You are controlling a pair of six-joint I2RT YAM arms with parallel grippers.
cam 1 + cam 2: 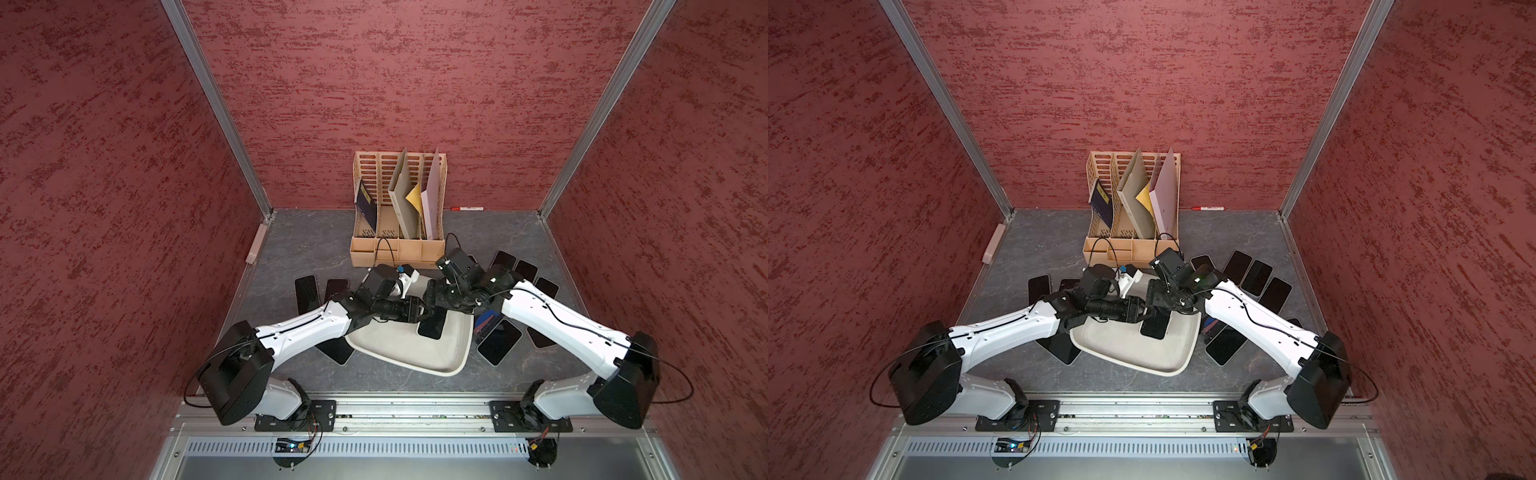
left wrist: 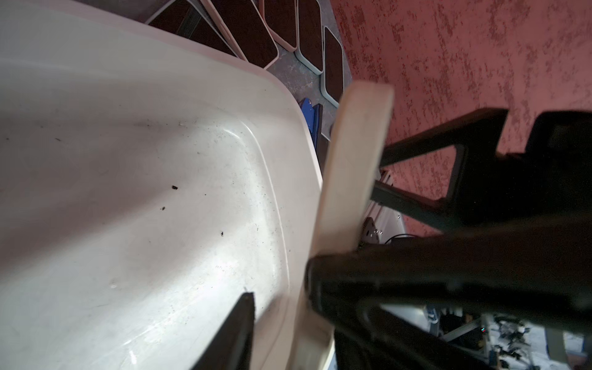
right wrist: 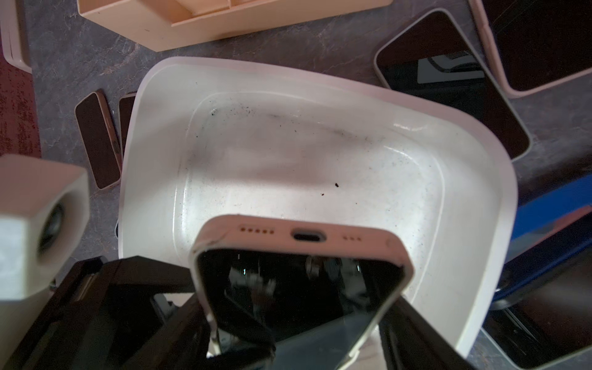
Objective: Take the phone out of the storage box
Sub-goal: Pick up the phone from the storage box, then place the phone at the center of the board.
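The storage box [image 1: 411,349] [image 1: 1133,353] is a shallow off-white tub at the table's middle. A phone [image 1: 432,327] [image 3: 298,272] with a pale case and dark screen hangs tilted over the box's far right part. My right gripper [image 1: 437,308] [image 3: 298,320] is shut across the phone's width. The end opposite its charging port points down toward the box floor [image 3: 288,166], which otherwise holds only specks of dirt. My left gripper [image 1: 422,311] [image 2: 282,298] is at the box's far rim, one finger [image 2: 238,330] inside the wall and the other outside, still closing. In the left wrist view the phone [image 2: 352,160] shows edge-on.
A beige slotted file rack [image 1: 399,232] with folders stands just behind the box. Several phones lie screen-up on the table, left [image 1: 306,291] and right [image 1: 498,343] of the box. A blue item [image 1: 484,322] lies by the box's right rim. A red marker [image 1: 467,207] lies at the back wall.
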